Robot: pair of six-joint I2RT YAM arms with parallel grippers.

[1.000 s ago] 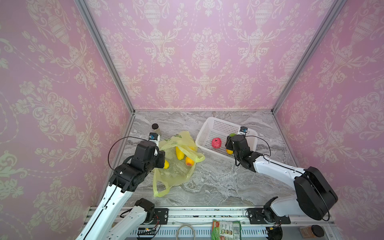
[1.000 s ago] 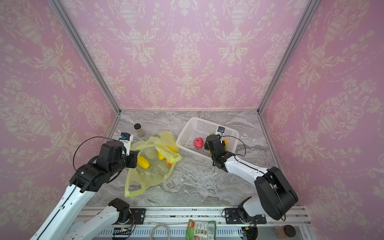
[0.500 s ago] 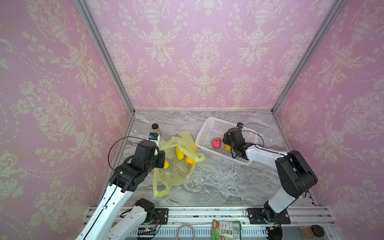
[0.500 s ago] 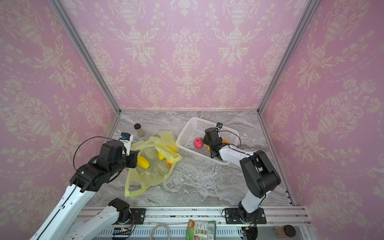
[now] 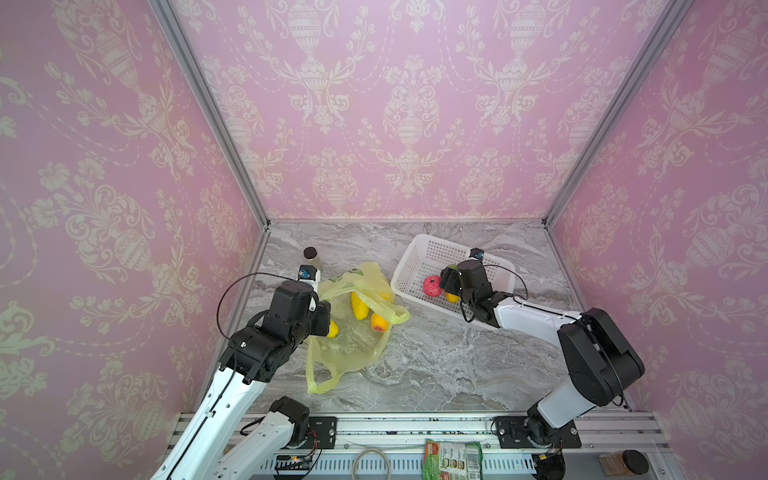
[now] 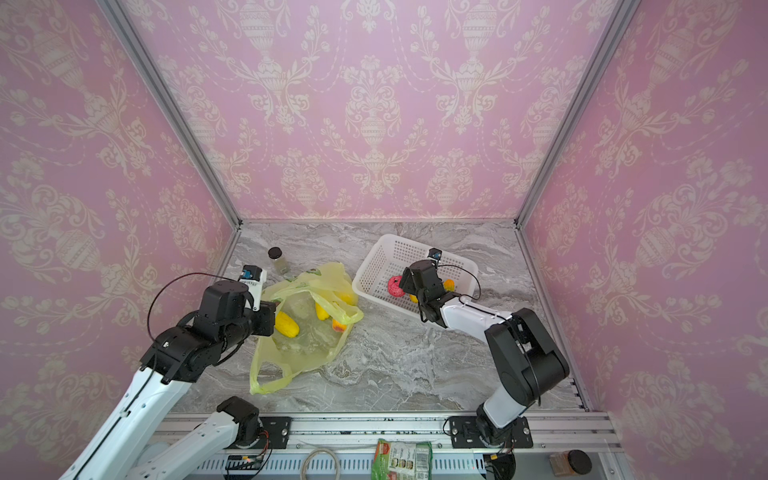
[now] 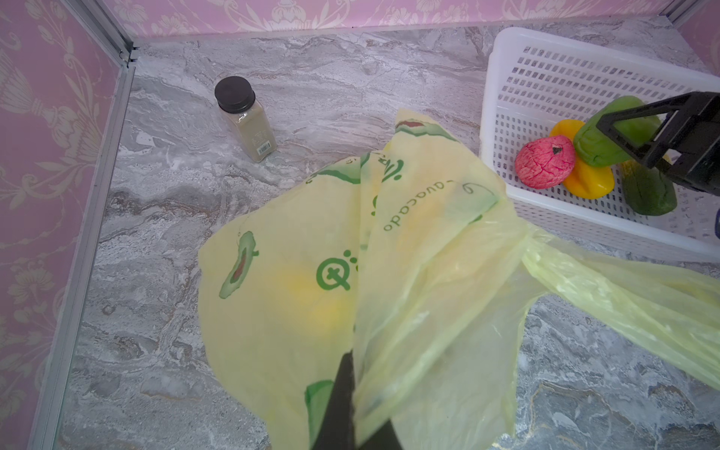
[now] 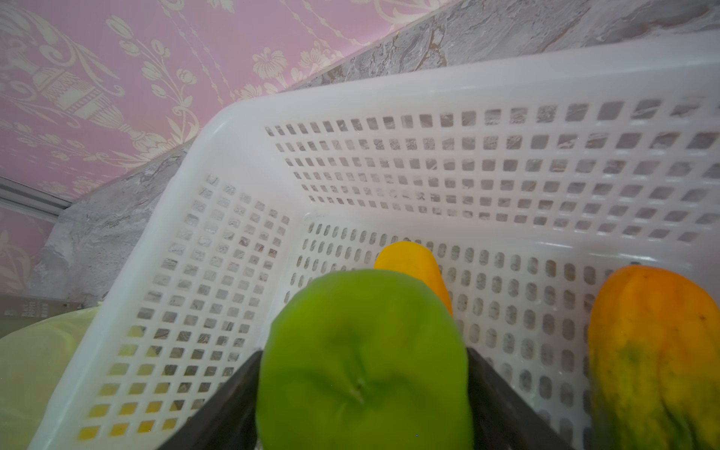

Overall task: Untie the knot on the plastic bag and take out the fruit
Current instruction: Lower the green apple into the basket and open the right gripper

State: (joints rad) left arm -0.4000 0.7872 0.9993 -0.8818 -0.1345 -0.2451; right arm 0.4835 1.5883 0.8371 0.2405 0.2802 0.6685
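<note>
Pinching flimsy, slippery plastic bag (image 7: 296, 249) in clamped left fingers (image 7: 341, 409), so grab bunched film. Lightweight green pepper (image 8: 362, 362) between right fingers (image 8: 495, 401), grip unclear.

Translucent yellow-green plastic bag (image 7: 296, 272) with green avocado prints, white perforated plastic basket (image 7: 565, 78), pink bumpy toy ball (image 7: 545, 161), green toy pepper (image 8: 362, 362), yellow toy pepper (image 7: 588, 185), grey veined marble counter (image 5: 436, 365), pink wallpaper (image 5: 411, 104) with cream floral ornament, black-capped beige bottle (image 7: 249, 124)
</note>
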